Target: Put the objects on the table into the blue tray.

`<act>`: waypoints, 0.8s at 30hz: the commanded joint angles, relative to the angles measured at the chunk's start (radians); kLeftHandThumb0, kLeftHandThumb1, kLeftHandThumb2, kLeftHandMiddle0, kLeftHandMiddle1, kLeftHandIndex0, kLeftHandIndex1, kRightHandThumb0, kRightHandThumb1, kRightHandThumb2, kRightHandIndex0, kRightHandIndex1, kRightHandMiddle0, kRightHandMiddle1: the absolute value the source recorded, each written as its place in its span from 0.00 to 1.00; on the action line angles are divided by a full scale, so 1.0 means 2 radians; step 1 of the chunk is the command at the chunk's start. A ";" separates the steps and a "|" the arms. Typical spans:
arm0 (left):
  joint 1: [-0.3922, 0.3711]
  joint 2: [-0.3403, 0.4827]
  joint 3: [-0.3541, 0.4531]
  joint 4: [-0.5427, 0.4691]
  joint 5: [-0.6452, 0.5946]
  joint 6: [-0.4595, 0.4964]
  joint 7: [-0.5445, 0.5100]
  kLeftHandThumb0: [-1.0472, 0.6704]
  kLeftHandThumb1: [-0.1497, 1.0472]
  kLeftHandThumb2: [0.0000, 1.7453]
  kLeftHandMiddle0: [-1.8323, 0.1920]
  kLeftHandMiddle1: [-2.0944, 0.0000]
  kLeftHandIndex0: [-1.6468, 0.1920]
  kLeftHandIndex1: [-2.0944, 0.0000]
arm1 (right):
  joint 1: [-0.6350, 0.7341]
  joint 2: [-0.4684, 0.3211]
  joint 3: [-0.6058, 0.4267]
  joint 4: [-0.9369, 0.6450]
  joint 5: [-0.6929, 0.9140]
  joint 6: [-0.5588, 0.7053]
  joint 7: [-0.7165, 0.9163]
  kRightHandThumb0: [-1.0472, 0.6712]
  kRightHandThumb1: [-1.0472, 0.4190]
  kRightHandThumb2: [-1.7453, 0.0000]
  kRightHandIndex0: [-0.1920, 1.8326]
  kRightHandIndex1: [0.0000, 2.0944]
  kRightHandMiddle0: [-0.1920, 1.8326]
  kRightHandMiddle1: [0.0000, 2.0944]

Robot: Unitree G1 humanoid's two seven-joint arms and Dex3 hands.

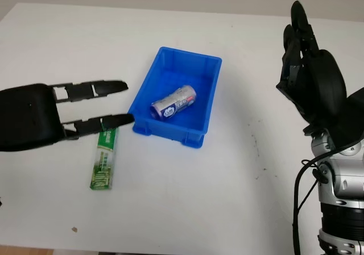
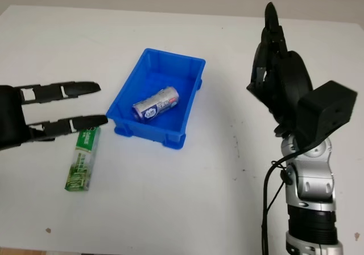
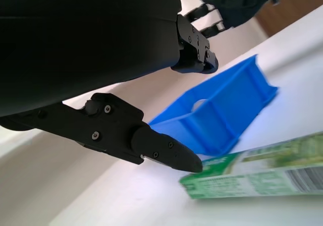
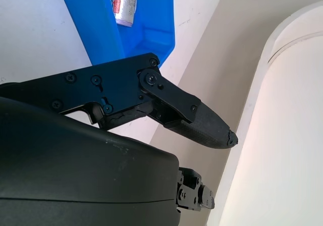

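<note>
Hovering left robot hand empty over green pack | can in blue tray | right robot hand raised, empty

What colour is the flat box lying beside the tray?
Green and white box, clearest in the left eye view.

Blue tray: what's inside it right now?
The blue tray holds one white-and-blue cylindrical packet, lying on its side. The tray floor under it is hidden. The green box lies outside on the table, by the open left hand.

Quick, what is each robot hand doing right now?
Left robot hand: open, holding nothing, above the green box.
Right robot hand: open, holding nothing, raised to the right of the tray.
</note>
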 commanded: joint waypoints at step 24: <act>-0.073 0.008 -0.201 0.045 0.096 -0.008 0.135 0.44 0.96 0.03 0.75 0.95 0.62 0.91 | 0.014 0.002 -0.004 -0.021 0.003 0.010 -0.005 0.25 0.00 0.48 0.00 0.00 0.00 0.00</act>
